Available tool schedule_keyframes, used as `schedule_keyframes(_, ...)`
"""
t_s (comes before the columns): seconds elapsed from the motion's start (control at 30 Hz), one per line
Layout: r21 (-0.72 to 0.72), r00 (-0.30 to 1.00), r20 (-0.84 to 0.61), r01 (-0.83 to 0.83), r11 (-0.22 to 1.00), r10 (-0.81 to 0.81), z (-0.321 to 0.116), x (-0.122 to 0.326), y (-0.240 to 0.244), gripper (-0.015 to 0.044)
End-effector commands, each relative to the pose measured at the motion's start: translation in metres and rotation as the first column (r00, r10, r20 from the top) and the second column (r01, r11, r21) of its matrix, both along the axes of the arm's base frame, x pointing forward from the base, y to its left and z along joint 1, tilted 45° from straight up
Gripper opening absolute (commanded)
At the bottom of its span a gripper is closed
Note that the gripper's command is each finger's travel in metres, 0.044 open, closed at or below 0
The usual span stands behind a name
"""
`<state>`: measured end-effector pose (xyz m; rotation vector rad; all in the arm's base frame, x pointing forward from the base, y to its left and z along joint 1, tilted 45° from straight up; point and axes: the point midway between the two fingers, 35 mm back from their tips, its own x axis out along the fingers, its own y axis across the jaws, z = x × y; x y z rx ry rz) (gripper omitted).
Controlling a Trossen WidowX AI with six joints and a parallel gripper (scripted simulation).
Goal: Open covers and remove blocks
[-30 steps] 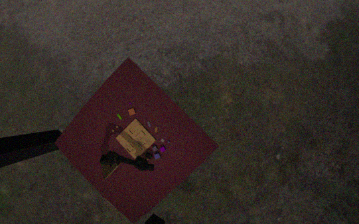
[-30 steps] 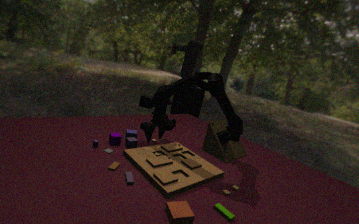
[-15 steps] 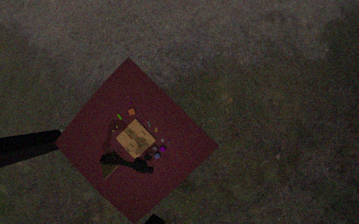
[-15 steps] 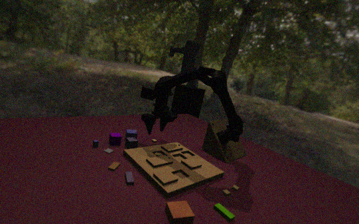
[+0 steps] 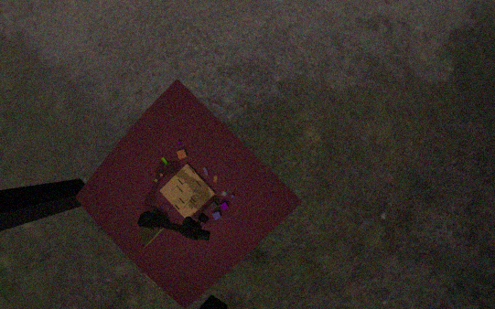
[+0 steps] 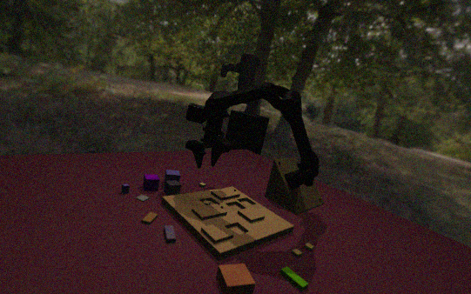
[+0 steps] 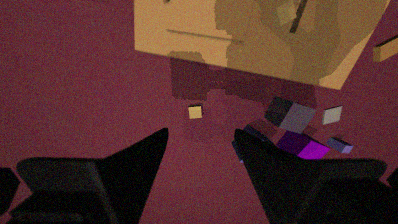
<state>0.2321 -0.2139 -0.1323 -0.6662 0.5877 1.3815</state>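
The tan puzzle board [image 6: 274, 226] [image 5: 175, 186] [image 7: 190, 25] lies on the red table [image 6: 61, 243]. Its raised covers, such as one cover [image 6: 208, 211], sit beside dark open wells, such as one well [image 6: 236, 226]. My gripper [image 6: 207, 163] [image 7: 201, 132] is open and empty and hangs above the table behind the board's back corner. A small yellow block [image 6: 202, 184] [image 7: 195, 111] lies on the table just ahead of the fingertips, clear of the board. A magenta block [image 6: 151, 180] [image 7: 312, 149], a purple block [image 6: 172, 174] and a dark block [image 6: 172, 187] [image 7: 278, 110] stand close together to the side.
An orange block [image 6: 235, 276] [image 5: 181, 154] and a green bar [image 6: 294, 277] [image 5: 164, 160] lie at the board's near corner. Small flat pieces, such as an orange piece [image 6: 150, 217] and a lilac piece [image 6: 170, 232], lie left of the board. The arm's base [image 6: 292, 191] stands behind the board.
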Motion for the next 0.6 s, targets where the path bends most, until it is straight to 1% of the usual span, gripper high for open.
schedule_keyframes(0.0,0.003,0.995,-0.065,0.071,0.997,-0.071,0.012,0.015,0.007,0.0256)
schedule_keyframes(0.1,0.005,0.979,-0.141,0.152,0.988,-0.150,0.022,0.026,0.014,0.0177)
schedule_keyframes(0.17,0.000,0.939,-0.238,0.255,0.967,-0.248,0.026,0.031,0.017,0.0125)
schedule_keyframes(0.23,-0.020,0.864,-0.352,0.377,0.926,-0.359,0.031,0.037,0.021,0.0073)
schedule_keyframes(0.33,-0.078,0.703,-0.506,0.540,0.838,-0.500,0.039,0.046,0.028,0.0000)
schedule_keyframes(0.47,-0.198,0.415,-0.664,0.704,0.682,-0.622,0.050,0.057,0.038,0.0000)
schedule_keyframes(0.57,-0.313,0.164,-0.737,0.777,0.546,-0.656,0.058,0.065,0.046,0.0000)
